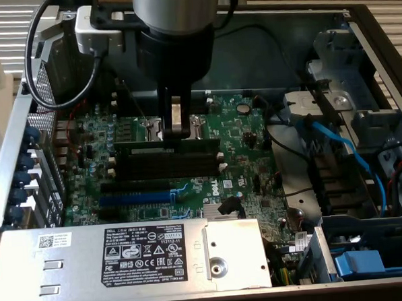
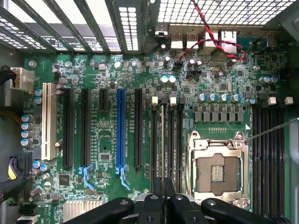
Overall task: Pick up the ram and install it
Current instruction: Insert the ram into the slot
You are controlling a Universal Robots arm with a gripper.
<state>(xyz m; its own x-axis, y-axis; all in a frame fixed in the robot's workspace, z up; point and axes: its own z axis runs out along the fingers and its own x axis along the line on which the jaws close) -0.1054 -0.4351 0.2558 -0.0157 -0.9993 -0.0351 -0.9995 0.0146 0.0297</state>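
The ram (image 1: 147,147), pinched at the memory slots (image 2: 180,140).
The gripper (image 1: 176,133) is clamped on the ram's top edge. The ram stands on edge right beneath it, along the black memory slots beside the CPU socket (image 2: 217,170).

Exterior steeply above, wrist close straight down; shared motherboard (image 1: 240,131).

Soft, even light covers the motherboard (image 2: 105,126); the vent grille (image 2: 210,11) openings beyond the gripper (image 2: 163,186) blow out white, while the gripper itself is dark.
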